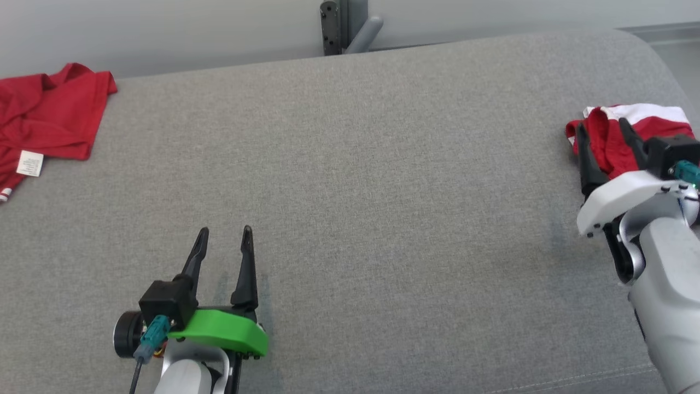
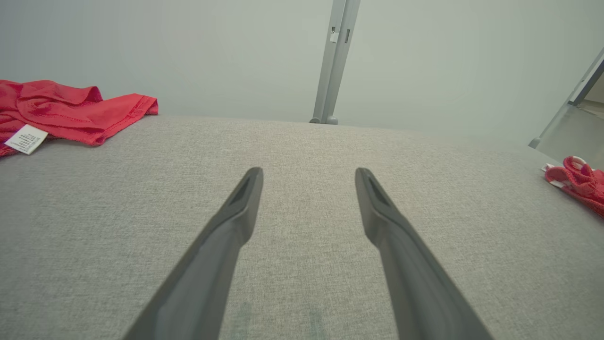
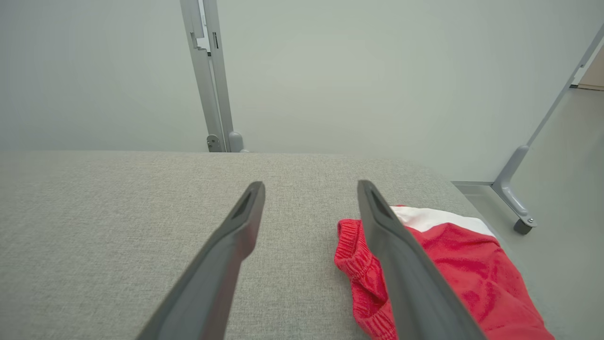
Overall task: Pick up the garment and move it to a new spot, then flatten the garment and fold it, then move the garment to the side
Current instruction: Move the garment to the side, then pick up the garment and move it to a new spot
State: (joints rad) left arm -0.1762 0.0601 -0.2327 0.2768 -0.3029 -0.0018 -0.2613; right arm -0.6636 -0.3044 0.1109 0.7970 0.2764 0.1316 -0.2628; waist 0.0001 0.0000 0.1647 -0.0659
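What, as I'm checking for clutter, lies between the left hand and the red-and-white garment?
Nothing: the head view shows bare grey cushion between the left hand and the red-and-white garment.

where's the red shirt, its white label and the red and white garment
red shirt (image 1: 52, 112): head view, flat middle of the cloth
white label (image 1: 29, 163): head view, centre of the tag
red and white garment (image 3: 453, 255): right wrist view, red cloth beside the finger

garment (image 1: 604, 138): red with white band | folded, bunched | right edge of grey surface (image 1: 350, 164)
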